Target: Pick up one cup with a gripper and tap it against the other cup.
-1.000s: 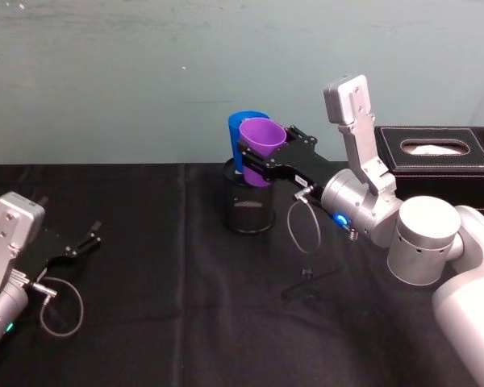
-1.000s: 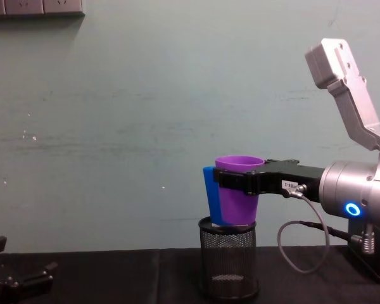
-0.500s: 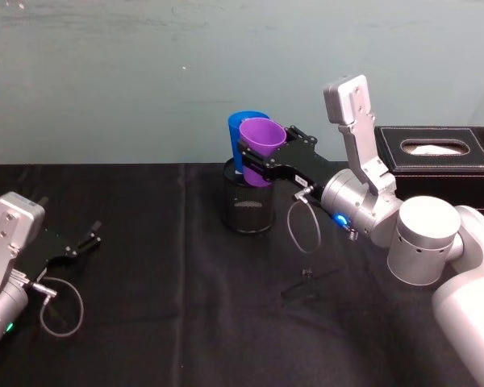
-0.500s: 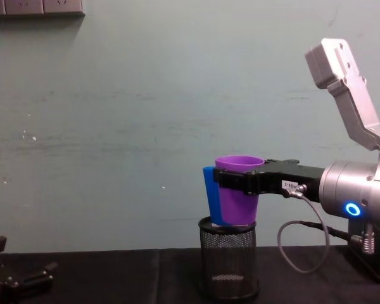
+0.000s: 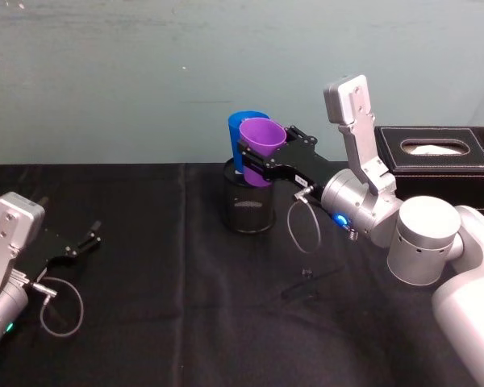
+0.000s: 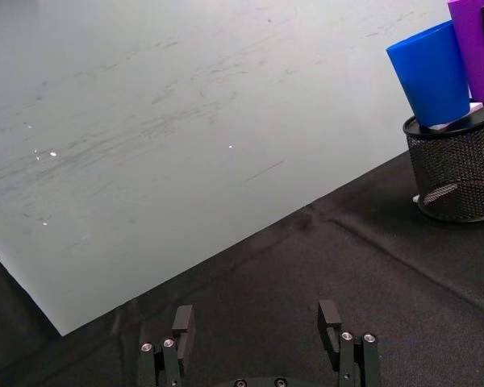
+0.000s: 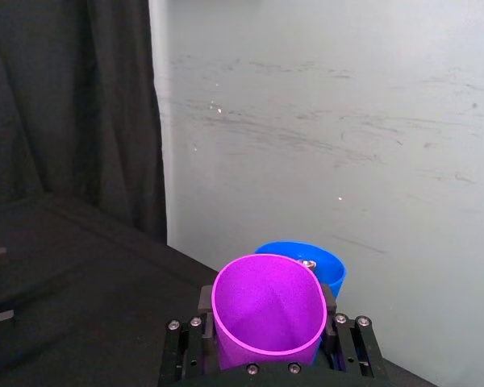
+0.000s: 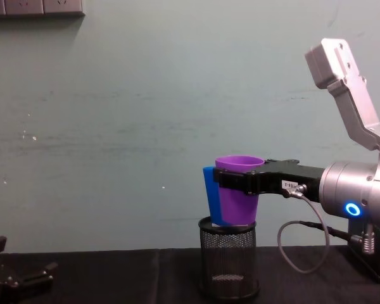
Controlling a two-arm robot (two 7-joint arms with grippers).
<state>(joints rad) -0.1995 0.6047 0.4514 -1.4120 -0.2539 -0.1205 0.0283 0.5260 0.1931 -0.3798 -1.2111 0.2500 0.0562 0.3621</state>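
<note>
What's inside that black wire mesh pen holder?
The bright blue plastic tumbler stands on top of, not inside, the black mesh pen holder, rising above its rim; its base is level with the rim. The right gripper holds the purple plastic tumbler beside it. The left gripper idles at left.

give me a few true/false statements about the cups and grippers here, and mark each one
1. The right gripper is shut on the purple cup. True.
2. The blue cup lies on its side on the table. False: it stands upright with its base on top of the mesh holder.
3. The left gripper holds the blue cup. False: it is open and empty, low over the table at the robot's left.
4. The purple cup is held mouth up, beside the blue cup. True.
</note>
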